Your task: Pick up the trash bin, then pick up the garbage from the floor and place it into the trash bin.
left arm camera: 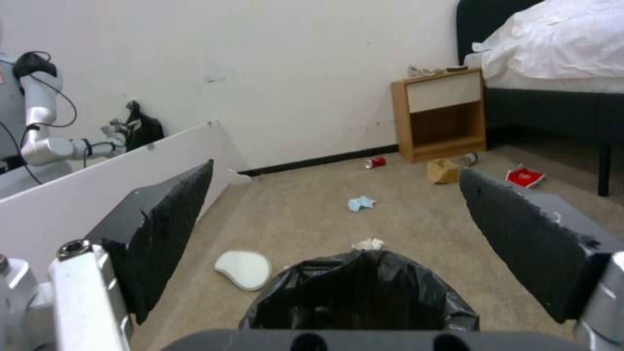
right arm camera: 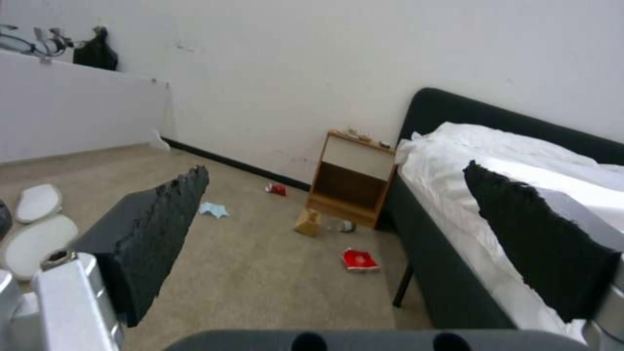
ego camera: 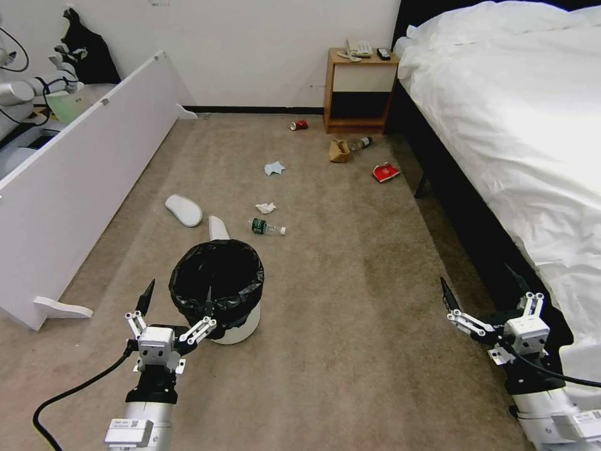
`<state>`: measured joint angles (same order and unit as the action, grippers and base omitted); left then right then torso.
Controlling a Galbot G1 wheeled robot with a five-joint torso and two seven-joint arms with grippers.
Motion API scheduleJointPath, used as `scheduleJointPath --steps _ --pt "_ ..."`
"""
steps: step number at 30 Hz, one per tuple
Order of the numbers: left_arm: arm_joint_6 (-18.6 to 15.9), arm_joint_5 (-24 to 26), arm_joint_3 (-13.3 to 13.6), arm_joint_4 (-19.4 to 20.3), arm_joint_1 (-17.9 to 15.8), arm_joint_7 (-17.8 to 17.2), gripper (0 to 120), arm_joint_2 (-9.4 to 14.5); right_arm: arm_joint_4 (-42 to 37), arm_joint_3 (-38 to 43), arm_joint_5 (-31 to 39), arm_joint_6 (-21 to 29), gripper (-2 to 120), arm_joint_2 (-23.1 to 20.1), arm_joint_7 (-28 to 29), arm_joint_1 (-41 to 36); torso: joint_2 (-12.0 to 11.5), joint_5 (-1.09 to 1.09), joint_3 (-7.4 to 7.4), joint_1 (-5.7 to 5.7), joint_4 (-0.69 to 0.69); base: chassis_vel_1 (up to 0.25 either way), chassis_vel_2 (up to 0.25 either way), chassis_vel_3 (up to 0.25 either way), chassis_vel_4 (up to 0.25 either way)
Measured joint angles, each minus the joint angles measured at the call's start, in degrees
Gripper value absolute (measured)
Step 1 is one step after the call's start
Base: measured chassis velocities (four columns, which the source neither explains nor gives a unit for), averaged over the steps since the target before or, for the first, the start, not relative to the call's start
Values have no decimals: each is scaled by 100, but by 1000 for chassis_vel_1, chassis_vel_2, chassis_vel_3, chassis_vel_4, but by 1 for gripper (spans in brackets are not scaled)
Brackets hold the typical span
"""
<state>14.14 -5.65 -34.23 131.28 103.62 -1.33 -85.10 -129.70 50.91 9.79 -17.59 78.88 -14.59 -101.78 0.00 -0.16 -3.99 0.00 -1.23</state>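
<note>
The trash bin (ego camera: pixel 216 289), a white bucket lined with a black bag, stands on the carpet at the near left. My left gripper (ego camera: pixel 178 294) is open just in front of it, with one fingertip over the near rim; the left wrist view shows the trash bin (left arm camera: pixel 360 297) below the open left gripper (left arm camera: pixel 336 168). Garbage lies beyond: two white slippers (ego camera: pixel 183 210), a clear bottle (ego camera: pixel 267 227), a tissue (ego camera: pixel 265 207), a blue mask (ego camera: pixel 273 168), a paper bag (ego camera: pixel 339 151), a red can (ego camera: pixel 299 125) and a red packet (ego camera: pixel 385 172). My right gripper (ego camera: pixel 479 282) hangs open and empty beside the bed.
A long white board (ego camera: pixel 81 163) stands on edge along the left. A wooden nightstand (ego camera: pixel 360 88) stands against the far wall. The bed (ego camera: pixel 513 125) with its dark frame runs down the right. Another robot (ego camera: pixel 25 88) is behind the board. Bare carpet lies between bin and bed.
</note>
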Motion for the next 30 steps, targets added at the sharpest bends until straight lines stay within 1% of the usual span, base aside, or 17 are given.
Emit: scheduleJointPath --steps 30 --pt "-9 -30 -1 -82 -79 -3 100 -51 65 51 -22 -4 100 -34 -1 44 0 0 0 0 0 0 0 0 0"
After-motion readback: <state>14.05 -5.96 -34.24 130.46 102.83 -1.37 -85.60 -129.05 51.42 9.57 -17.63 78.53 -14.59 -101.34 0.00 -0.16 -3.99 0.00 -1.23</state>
